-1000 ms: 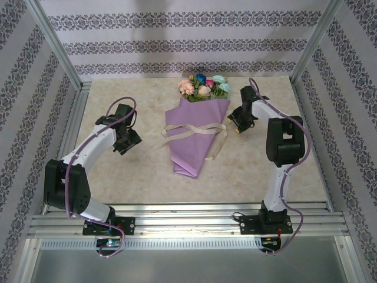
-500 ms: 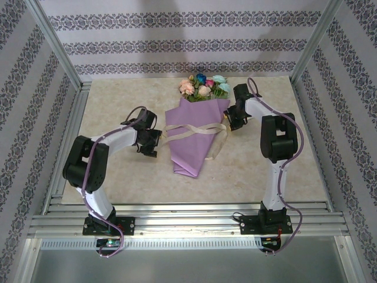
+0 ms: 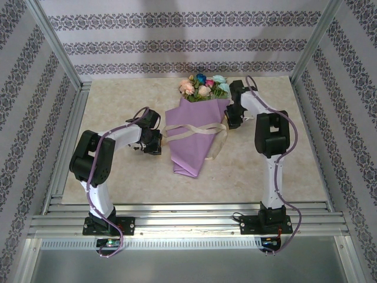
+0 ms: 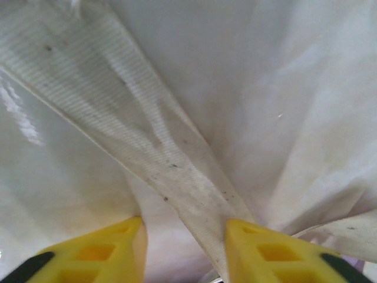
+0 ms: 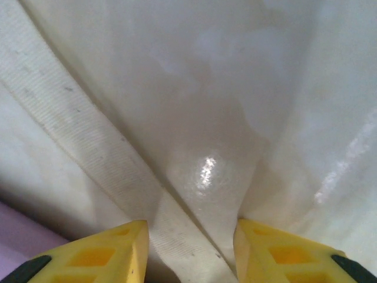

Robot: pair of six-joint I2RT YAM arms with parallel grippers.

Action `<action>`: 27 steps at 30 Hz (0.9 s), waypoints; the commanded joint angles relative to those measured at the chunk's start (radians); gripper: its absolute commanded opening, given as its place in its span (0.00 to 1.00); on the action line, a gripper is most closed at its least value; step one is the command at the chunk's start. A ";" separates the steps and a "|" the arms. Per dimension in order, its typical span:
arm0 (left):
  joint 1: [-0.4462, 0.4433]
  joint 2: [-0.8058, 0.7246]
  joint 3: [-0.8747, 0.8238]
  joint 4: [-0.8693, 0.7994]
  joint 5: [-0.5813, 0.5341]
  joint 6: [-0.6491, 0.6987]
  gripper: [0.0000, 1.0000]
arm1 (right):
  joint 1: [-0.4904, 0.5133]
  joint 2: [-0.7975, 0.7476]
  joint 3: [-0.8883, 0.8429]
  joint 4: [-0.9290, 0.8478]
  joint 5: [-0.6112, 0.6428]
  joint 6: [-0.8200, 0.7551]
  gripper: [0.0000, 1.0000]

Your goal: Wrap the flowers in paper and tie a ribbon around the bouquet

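Note:
The bouquet lies in the middle of the table, a lilac paper (image 3: 191, 144) cone with the flowers (image 3: 203, 87) sticking out of its far, wide end. The cream ribbon (image 3: 194, 130) crosses the cone, with loose ends on both sides. My left gripper (image 3: 158, 141) is down at the ribbon's left end. In the left wrist view the ribbon (image 4: 147, 153) runs between its yellow fingers (image 4: 259, 247), which stand apart around it. My right gripper (image 3: 231, 121) is at the cone's right edge. Its jaws are apart too, with the ribbon (image 5: 88, 147) between them, beside a strip of paper (image 5: 17, 236).
The beige marbled table (image 3: 118, 177) is fenced by an aluminium frame rail (image 3: 177, 215) at the near edge and posts at the corners. Patterned walls stand on three sides. Bare tabletop stretches to the left, right and front of the bouquet.
The left arm swung in from the left to the ribbon's left end. The right gripper shifted a little towards the cone's right edge. Both pairs of jaws narrowed.

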 commanded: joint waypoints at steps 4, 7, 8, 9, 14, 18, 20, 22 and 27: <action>0.034 0.032 -0.032 0.201 -0.064 0.016 0.17 | 0.039 0.196 0.233 -0.165 0.029 -0.046 0.39; 0.050 0.014 -0.044 0.213 -0.059 0.038 0.08 | 0.036 0.206 0.243 -0.176 0.035 -0.057 0.28; 0.053 0.009 -0.047 0.214 -0.057 0.045 0.05 | 0.034 0.204 0.240 -0.177 0.038 -0.062 0.24; 0.057 0.001 -0.049 0.213 -0.053 0.051 0.03 | 0.031 0.200 0.235 -0.183 0.042 -0.065 0.18; 0.084 -0.035 -0.074 0.223 -0.053 0.088 0.00 | 0.001 0.097 0.096 -0.124 0.108 -0.071 0.00; 0.127 -0.073 -0.092 0.208 -0.056 0.127 0.00 | -0.044 -0.039 -0.031 -0.062 0.204 -0.106 0.00; 0.157 -0.091 -0.096 0.191 -0.055 0.158 0.00 | -0.074 -0.097 -0.090 -0.036 0.237 -0.139 0.00; 0.192 -0.109 -0.103 0.167 -0.050 0.186 0.00 | -0.118 -0.155 -0.156 -0.017 0.258 -0.175 0.00; 0.270 -0.156 -0.145 0.151 -0.038 0.218 0.00 | -0.235 -0.306 -0.354 0.064 0.281 -0.249 0.00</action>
